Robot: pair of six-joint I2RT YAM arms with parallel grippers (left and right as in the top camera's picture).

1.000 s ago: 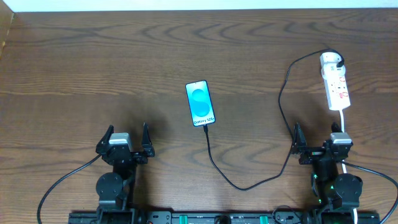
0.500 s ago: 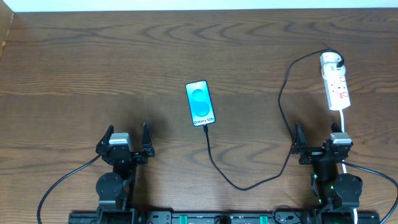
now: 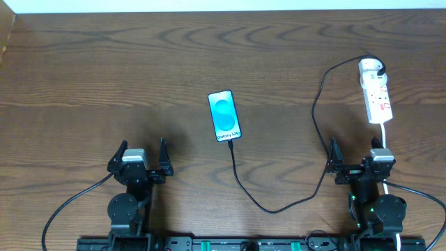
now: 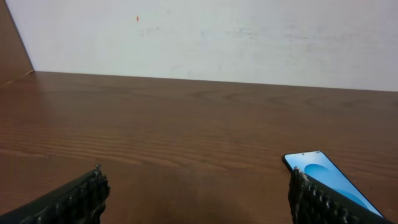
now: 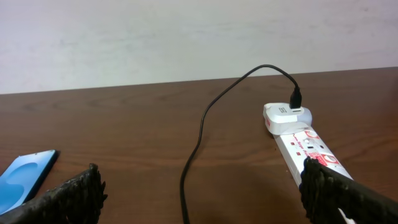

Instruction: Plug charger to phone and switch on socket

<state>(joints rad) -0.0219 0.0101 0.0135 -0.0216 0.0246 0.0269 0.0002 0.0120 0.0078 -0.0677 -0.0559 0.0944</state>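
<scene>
The phone [image 3: 224, 116] lies flat mid-table, blue-teal screen up, "Galaxy" text at its near end; it also shows in the left wrist view [image 4: 329, 180] and the right wrist view [image 5: 25, 177]. The black charger cable [image 3: 279, 206] runs from the phone's near end, loops toward me, then climbs to the white adapter [image 3: 370, 67] seated in the far end of the socket [image 3: 377, 97]. The adapter [image 5: 283, 116] and the socket [image 5: 308, 149] also show in the right wrist view. My left gripper [image 3: 144, 155] and right gripper [image 3: 357, 155] rest open and empty near the front edge.
The socket's thick white cord [image 3: 385, 136] runs from its near end toward my right arm. A pale wall borders the table's far edge [image 3: 223, 10].
</scene>
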